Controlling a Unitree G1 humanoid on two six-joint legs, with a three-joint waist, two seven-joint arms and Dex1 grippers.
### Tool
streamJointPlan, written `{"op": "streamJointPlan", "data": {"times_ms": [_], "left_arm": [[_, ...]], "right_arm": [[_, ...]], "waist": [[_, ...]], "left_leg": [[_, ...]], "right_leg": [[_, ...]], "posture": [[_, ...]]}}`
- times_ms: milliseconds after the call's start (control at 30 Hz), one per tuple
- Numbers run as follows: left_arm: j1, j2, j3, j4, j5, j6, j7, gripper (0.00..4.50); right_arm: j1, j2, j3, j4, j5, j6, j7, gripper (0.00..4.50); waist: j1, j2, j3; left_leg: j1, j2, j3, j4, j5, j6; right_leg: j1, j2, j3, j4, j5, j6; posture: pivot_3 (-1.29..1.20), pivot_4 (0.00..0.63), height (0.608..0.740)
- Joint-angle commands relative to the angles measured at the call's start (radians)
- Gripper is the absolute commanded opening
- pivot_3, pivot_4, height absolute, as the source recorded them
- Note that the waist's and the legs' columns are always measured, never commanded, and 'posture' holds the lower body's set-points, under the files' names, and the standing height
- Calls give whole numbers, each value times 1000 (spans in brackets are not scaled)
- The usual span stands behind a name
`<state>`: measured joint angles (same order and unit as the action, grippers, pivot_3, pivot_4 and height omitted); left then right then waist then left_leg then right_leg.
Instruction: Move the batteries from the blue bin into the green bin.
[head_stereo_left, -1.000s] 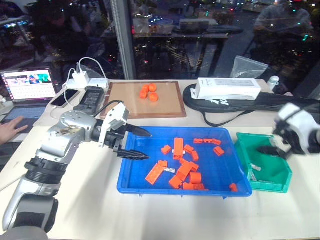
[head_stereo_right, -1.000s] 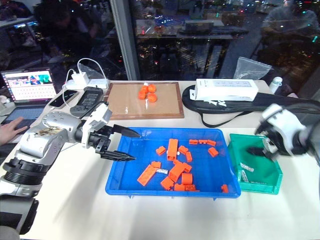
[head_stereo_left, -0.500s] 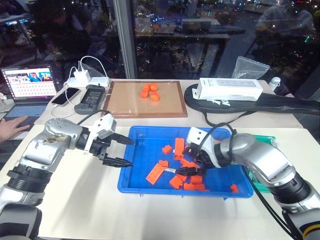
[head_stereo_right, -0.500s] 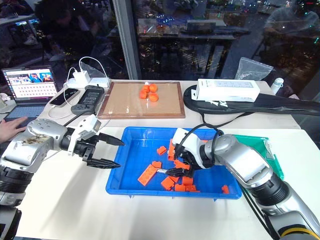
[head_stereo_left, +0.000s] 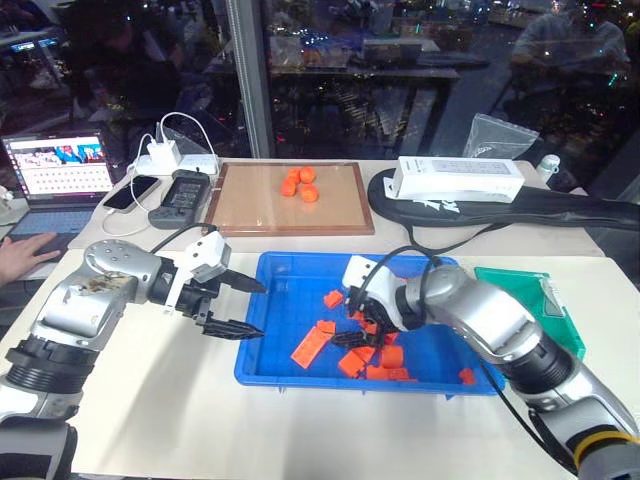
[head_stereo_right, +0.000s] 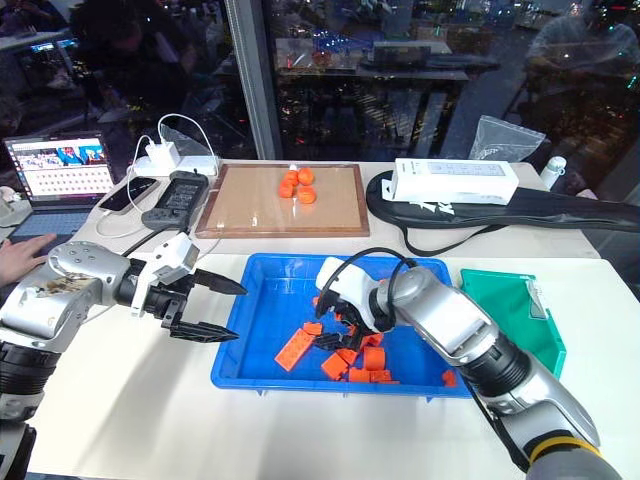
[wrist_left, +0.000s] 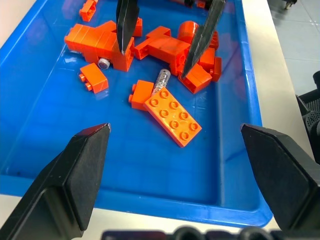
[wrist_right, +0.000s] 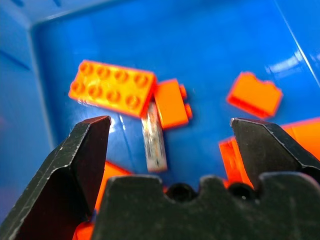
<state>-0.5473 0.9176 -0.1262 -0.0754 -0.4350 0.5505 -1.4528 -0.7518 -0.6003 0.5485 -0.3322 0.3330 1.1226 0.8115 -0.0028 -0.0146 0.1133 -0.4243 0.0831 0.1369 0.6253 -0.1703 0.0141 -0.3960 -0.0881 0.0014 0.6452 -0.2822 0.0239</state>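
I see two batteries (wrist_left: 162, 80) left in the blue bin (head_stereo_left: 280, 375), one lying beside a big orange block (wrist_left: 172, 116). My right gripper (head_stereo_left: 358, 325) hangs just above it, jaws wide and empty. My left gripper (head_stereo_left: 238, 306) waits at the bin's 9 o'clock side, wide and empty. The green bin (head_stereo_left: 560, 325) sits at 3 o'clock.

Head cams overhead; wrist cams close-up.

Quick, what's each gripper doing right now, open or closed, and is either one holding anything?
Left gripper: open, holding nothing, at the blue bin's left edge.
Right gripper: open, holding nothing, over a battery among the orange blocks.
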Motion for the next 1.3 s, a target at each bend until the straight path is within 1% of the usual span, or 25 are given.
{"op": "streamJointPlan", "data": {"times_ms": [33,133,233,300,333,367,467,567,833,1033,1300], "left_arm": [[-12,6,35,-34,-32,15,1,4500],[-13,7,33,-39,-34,20,3,4500],[-13,9,31,-42,-36,22,7,4500],[-14,10,31,-44,-36,25,9,4500],[-14,10,31,-44,-37,25,10,4500],[-14,11,31,-46,-38,26,11,4500],[-12,13,32,-49,-41,29,12,4500],[-11,15,30,-51,-43,32,13,4500],[-24,3,17,-43,-43,29,11,4500],[-28,1,13,-38,-40,23,6,4500],[-29,-1,11,-40,-40,24,3,4500]], "right_arm": [[-39,22,25,10,-27,-37,10,4450],[-51,49,61,45,-49,-63,19,4450],[-60,50,113,87,-97,-112,36,4450],[-58,48,134,111,-122,-139,45,3929],[-56,49,137,119,-129,-147,48,3751],[-56,41,148,129,-145,-152,52,3437],[-51,18,150,146,-176,-157,56,3437],[-33,6,102,126,-162,-135,58,3437],[-12,-24,67,59,-144,-80,62,3437],[-3,-49,84,28,-141,-45,83,3437],[21,-13,93,65,-152,-51,76,3437]], "waist": [[0,0,0],[-1,0,0],[-2,0,0],[-2,0,0],[-2,0,0],[-2,0,0],[-2,0,0],[-2,0,0],[-3,0,0],[-3,0,0],[-4,0,0]], "left_leg": [[0,0,0,0,0,0],[0,0,0,0,0,0],[0,0,0,0,0,0],[0,0,0,0,0,0],[0,0,0,0,0,0],[0,0,0,0,0,0],[0,0,0,0,0,0],[0,0,0,0,0,0],[0,0,0,0,0,0],[0,0,0,0,0,0],[0,0,0,0,0,0]], "right_leg": [[0,0,0,0,0,0],[0,0,0,0,0,0],[0,0,0,1,0,0],[0,0,-1,1,0,0],[0,0,-1,1,0,0],[0,0,-1,1,0,0],[0,0,-1,1,0,0],[0,0,-1,1,0,0],[0,0,-1,1,0,0],[0,0,-1,1,-1,-1],[0,0,-1,1,-1,-1]], "posture": [[0,150,693],[0,150,693],[0,150,693],[0,150,693],[0,150,693],[0,150,693],[0,150,693],[0,150,693],[0,150,693],[0,150,693],[0,150,693]]}}
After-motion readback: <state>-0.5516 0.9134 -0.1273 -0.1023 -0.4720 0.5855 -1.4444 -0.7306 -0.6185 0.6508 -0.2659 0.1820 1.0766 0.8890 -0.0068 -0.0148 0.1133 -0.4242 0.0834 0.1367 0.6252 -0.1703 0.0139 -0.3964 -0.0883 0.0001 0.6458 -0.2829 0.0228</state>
